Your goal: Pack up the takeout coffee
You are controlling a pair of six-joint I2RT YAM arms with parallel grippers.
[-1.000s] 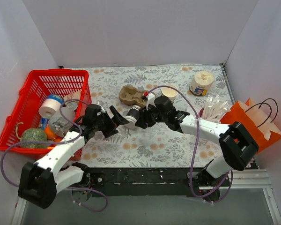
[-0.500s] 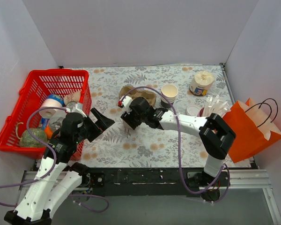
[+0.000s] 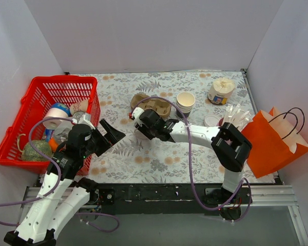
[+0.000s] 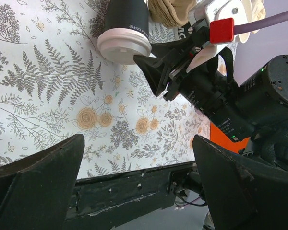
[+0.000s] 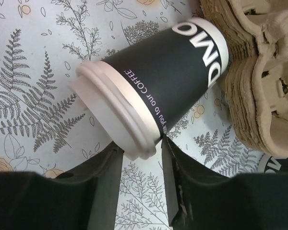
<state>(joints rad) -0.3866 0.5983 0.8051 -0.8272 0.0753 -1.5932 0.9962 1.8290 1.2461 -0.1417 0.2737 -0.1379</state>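
The takeout coffee (image 3: pixel 220 90), a black cup with a white lid, lies on its side at my right gripper. My right gripper (image 3: pixel 139 127) (image 5: pixel 140 148) is closed on the white lid rim of this black paper cup printed "COFFEE" (image 5: pixel 168 76). That cup lies on its side with its base against a stack of cardboard cup trays (image 5: pixel 264 72). It also shows in the left wrist view (image 4: pixel 127 21). My left gripper (image 3: pixel 113 137) (image 4: pixel 138 143) is wide open and empty, left of the black cup.
The cardboard trays (image 3: pixel 153 104) sit mid-table. A stack of lidless cream cups (image 3: pixel 185 101), a pink cup of white sticks (image 3: pixel 231 119) and a loose white lid (image 3: pixel 212 121) stand right of them. An orange paper bag (image 3: pixel 274 138) is far right. A red basket (image 3: pixel 61 79) with items is far left.
My left gripper has pulled back left, away from the black cup. My right gripper has lowered and closed on the black cup, up against the cardboard trays.
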